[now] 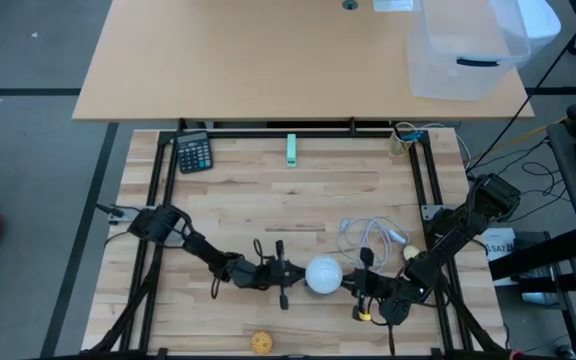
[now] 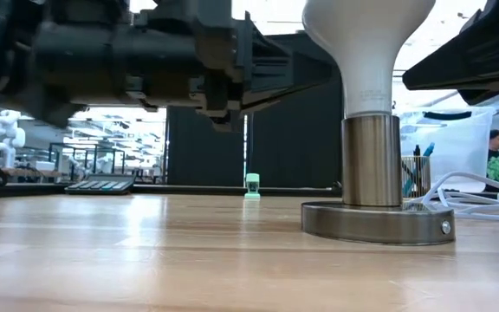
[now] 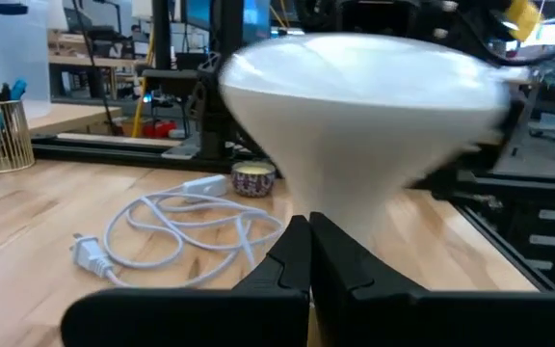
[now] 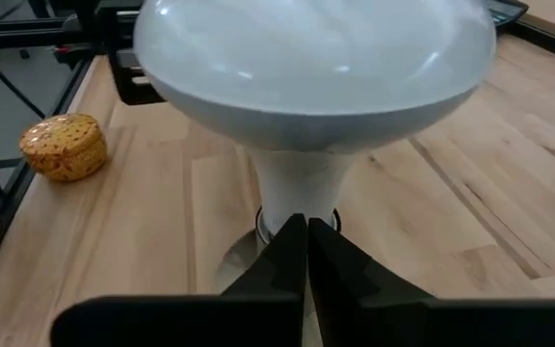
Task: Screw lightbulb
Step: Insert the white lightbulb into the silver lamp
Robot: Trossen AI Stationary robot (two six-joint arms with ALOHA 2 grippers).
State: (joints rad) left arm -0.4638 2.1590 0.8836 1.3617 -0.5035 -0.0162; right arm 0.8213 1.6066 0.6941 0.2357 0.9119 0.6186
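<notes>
in its socket, lightbulb (image 2: 366, 52) upright, globe up

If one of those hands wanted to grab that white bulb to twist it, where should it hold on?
Probably around the wide round globe of the lightbulb, coming in level from the side. It stands upright in the metal socket, and the neck just above that is narrow and smooth, giving little purchase for turning.
</notes>
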